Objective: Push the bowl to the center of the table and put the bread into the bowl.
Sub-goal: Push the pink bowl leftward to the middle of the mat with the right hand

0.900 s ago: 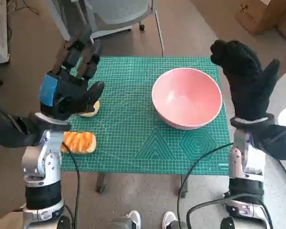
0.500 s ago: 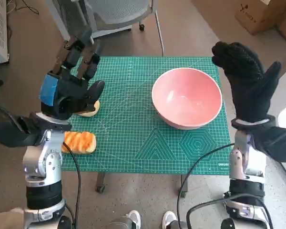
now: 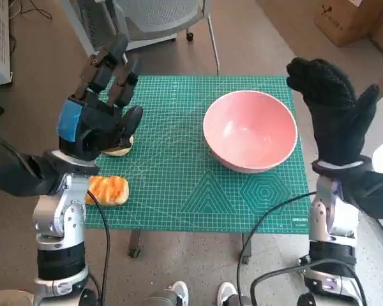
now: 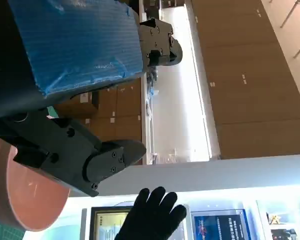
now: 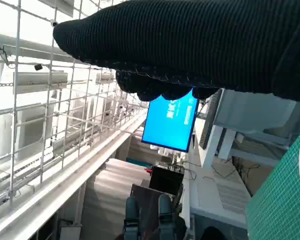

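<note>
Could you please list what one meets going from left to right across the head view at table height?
Blue-taped black left hand → orange loaf of bread → pink round bowl → black knitted-glove right hand.

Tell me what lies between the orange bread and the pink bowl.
Only bare green cutting mat, in the head view; the orange bread sits near its left edge, the pink bowl toward the right.

Bowl (image 3: 250,131) sits on cutting mat (image 3: 198,185), right of centre. Bread (image 3: 106,189) lies at mat's near-left edge, a second piece (image 3: 120,148) just behind it. Left hand (image 3: 92,121) hovers above that piece. Right hand (image 3: 335,115) raised beside bowl's right. Office chair (image 3: 156,19) behind table.
</note>
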`<control>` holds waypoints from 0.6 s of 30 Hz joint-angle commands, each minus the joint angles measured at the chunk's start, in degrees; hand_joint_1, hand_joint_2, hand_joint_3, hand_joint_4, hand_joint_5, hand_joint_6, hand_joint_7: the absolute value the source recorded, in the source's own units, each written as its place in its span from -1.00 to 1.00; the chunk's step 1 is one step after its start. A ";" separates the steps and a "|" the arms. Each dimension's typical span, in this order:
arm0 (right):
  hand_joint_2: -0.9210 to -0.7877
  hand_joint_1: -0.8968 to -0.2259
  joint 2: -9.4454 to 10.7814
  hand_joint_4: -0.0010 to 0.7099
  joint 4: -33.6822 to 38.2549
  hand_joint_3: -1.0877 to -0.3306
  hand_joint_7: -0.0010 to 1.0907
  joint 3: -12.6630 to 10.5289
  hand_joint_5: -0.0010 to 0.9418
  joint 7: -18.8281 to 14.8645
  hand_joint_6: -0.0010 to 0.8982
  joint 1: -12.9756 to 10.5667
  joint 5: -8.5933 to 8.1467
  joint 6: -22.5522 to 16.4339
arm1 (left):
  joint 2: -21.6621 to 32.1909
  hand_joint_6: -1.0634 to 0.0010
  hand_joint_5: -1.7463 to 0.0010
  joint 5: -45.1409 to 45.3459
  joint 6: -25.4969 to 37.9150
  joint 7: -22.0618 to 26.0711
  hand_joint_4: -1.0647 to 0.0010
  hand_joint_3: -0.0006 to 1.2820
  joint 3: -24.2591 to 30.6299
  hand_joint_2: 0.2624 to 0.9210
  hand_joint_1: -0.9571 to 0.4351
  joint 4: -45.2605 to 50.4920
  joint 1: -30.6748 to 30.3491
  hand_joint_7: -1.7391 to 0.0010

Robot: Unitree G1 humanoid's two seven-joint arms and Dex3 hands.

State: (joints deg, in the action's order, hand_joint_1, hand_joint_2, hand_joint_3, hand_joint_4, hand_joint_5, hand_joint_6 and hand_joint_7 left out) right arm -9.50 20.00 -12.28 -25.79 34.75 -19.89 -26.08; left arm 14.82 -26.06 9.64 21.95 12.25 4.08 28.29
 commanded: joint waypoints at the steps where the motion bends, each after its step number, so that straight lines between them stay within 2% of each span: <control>1: -1.00 -0.19 -0.81 -0.30 0.09 0.32 -1.00 -0.25 -1.00 0.33 -0.11 -1.51 0.24 0.93 | -0.22 1.00 1.00 -0.43 -0.03 0.18 0.99 0.17 -0.14 0.38 -0.07 0.43 0.10 0.53; 8: -1.00 -0.23 -1.94 -0.31 3.62 0.30 -0.99 -2.01 -1.00 0.19 -0.10 -0.36 -0.39 -0.12 | -0.38 1.00 1.00 -0.37 -0.18 0.11 1.00 0.18 -0.32 0.38 -0.07 0.62 -0.10 0.54; 14: -1.00 -0.24 -3.15 -0.33 11.63 0.26 -1.00 -4.49 -1.00 2.02 -0.13 2.40 0.59 -3.16 | -0.42 1.00 1.00 -0.37 -0.52 0.37 1.00 0.19 -0.21 0.37 -0.06 0.31 -0.27 0.54; 18: -1.00 -0.23 -4.19 -0.37 19.49 0.25 -1.00 -5.85 -1.00 4.33 -0.16 5.30 1.68 -5.40 | -0.47 1.00 1.00 -0.27 -0.77 0.51 1.00 0.19 -0.14 0.37 -0.06 0.13 -0.31 0.55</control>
State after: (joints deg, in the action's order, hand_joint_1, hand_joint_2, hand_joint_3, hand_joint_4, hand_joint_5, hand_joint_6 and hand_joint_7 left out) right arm -12.75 34.26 -17.11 -23.16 38.52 -19.38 -30.51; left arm 14.57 -26.05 9.58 22.24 12.04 4.07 28.24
